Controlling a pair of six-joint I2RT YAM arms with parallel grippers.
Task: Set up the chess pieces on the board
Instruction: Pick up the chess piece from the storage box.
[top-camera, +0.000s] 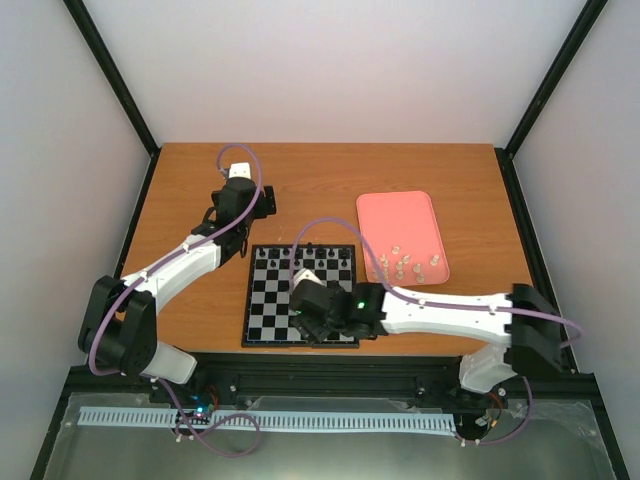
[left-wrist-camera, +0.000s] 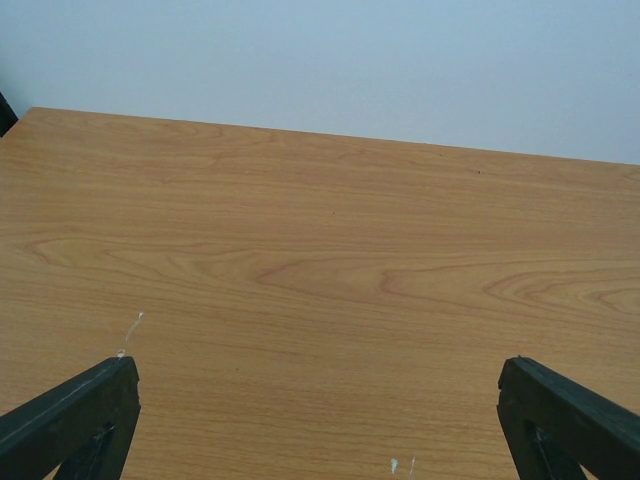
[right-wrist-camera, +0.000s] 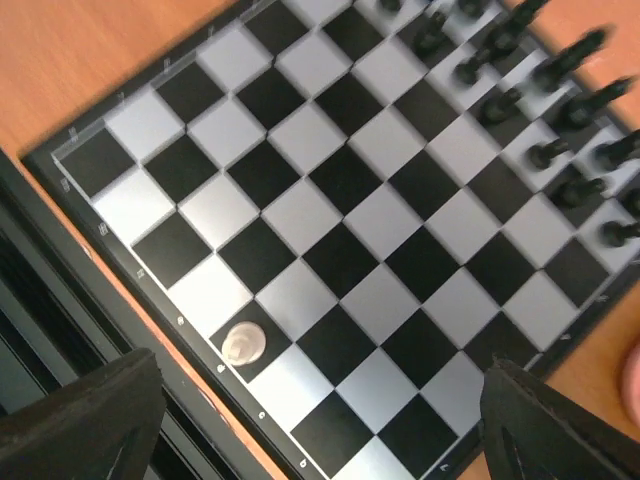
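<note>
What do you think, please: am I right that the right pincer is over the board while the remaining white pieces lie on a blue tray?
Nearly: the tray is pink, not blue, as the top external view shows. The right pincer is indeed over the board, and the remaining white pieces do lie on that tray.

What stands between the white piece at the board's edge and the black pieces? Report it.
Nothing: the right wrist view shows only bare squares of the board between the white piece and the black pieces.
</note>
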